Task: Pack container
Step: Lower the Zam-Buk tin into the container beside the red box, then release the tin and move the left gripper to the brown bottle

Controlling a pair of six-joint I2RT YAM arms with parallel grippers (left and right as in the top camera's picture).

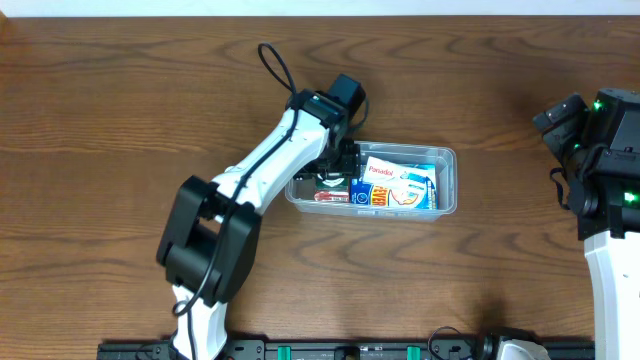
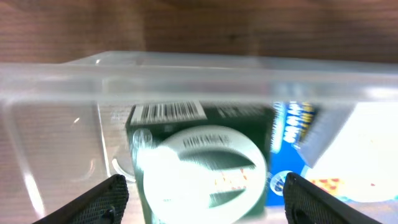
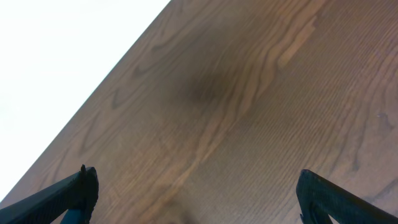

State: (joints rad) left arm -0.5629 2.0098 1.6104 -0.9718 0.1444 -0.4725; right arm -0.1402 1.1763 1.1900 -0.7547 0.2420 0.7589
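Overhead: the clear shallow plastic tub point(image 1: 405, 148) sits on the brown wooden surface point(image 1: 120, 120) with boxes in it. The white left arm point(image 1: 270, 160) bends down over its left end, probably placing stuff.

Left wrist: jaws apart, straddling a dark green box point(image 2: 202, 155) inside the tub.

Right wrist: jaws apart too, over bare wood well right of the tub.

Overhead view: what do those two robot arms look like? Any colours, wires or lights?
Both arms are white tubular links joined by chunky black joints. The left arm carries a thin black cable looping near its wrist and a black boxy camera. The right arm shows small green lights. The left gripper and right gripper each have two dark tapered fingers.
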